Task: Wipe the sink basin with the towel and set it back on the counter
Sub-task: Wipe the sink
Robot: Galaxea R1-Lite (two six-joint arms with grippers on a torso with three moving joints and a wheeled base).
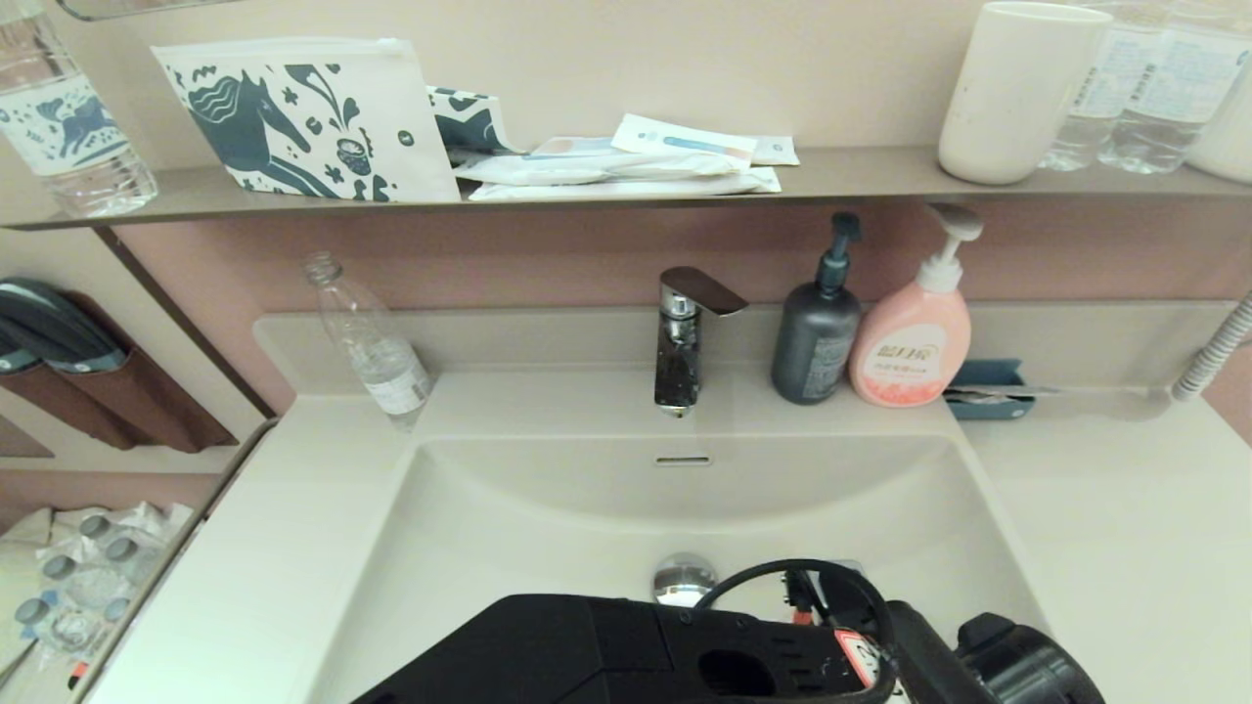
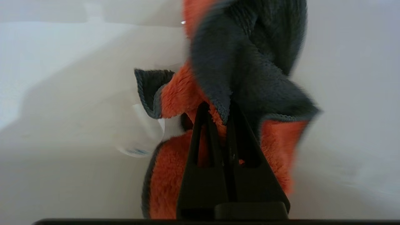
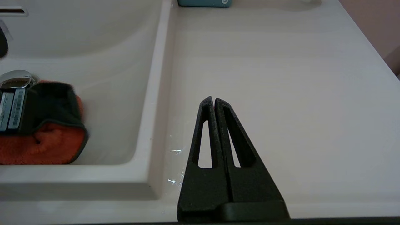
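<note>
The towel [image 2: 237, 78], orange-red terry with a dark grey side and dark edging, is bunched and folded inside the basin [image 3: 103, 75], near the chrome drain stopper [image 3: 15, 78]. It is clamped between the closed fingers of the left tool [image 2: 218, 109], low in the basin. The right tool [image 3: 214, 100] is held over the bench [image 3: 281, 93], beside the basin rim, its fingers pressed together on nothing.
</note>
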